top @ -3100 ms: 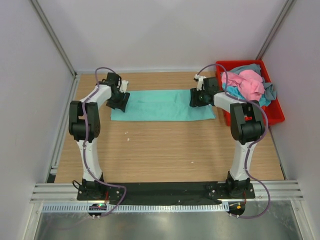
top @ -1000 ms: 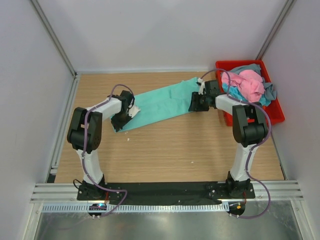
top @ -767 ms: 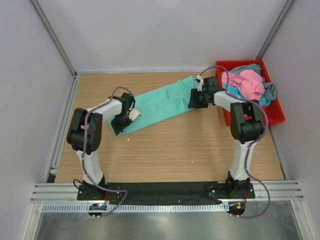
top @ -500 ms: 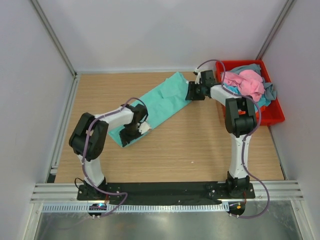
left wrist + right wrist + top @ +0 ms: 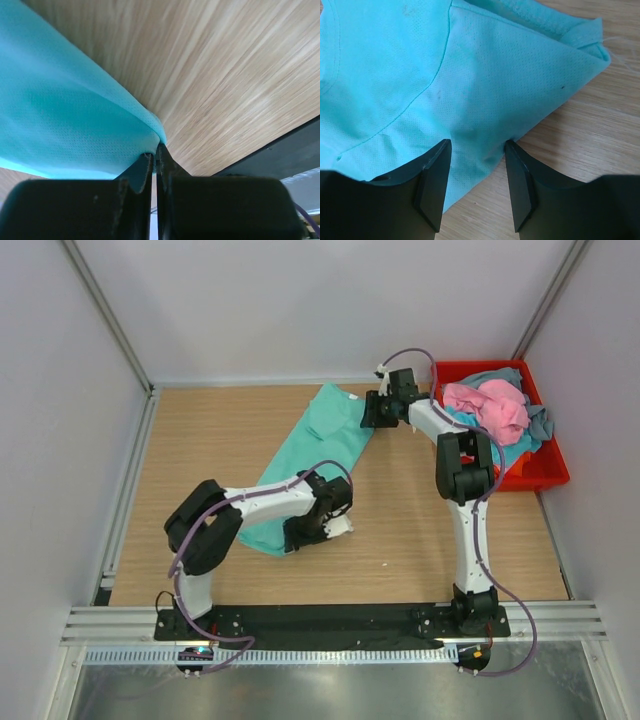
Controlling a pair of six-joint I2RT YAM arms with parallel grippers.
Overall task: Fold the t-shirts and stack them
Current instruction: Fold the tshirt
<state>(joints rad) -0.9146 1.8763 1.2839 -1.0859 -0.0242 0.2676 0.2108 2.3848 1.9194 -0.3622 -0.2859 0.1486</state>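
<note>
A teal-green t-shirt (image 5: 310, 455), folded into a long strip, lies slanted on the wooden table from back centre toward the front. My left gripper (image 5: 318, 528) is shut on the strip's near corner. In the left wrist view that corner of the t-shirt (image 5: 65, 110) is pinched between the closed tips of the left gripper (image 5: 155, 155). My right gripper (image 5: 370, 412) stands at the far end with its jaws apart, tips down on the t-shirt (image 5: 470, 65). The cloth's edge runs between the fingers of the right gripper (image 5: 477, 147). A pink t-shirt (image 5: 490, 405), a turquoise-blue one (image 5: 462, 418) and a grey-blue one (image 5: 538, 425) are heaped together.
The heap sits in a red plastic bin (image 5: 555, 455) at the back right corner, just right of my right arm. White walls close the table at the back and both sides. A black rail (image 5: 330, 620) runs along the near edge.
My left gripper has dragged the near end of the teal-green t-shirt toward the front and right. The far end shifted back and left under the right gripper, so the strip turned steeper.
</note>
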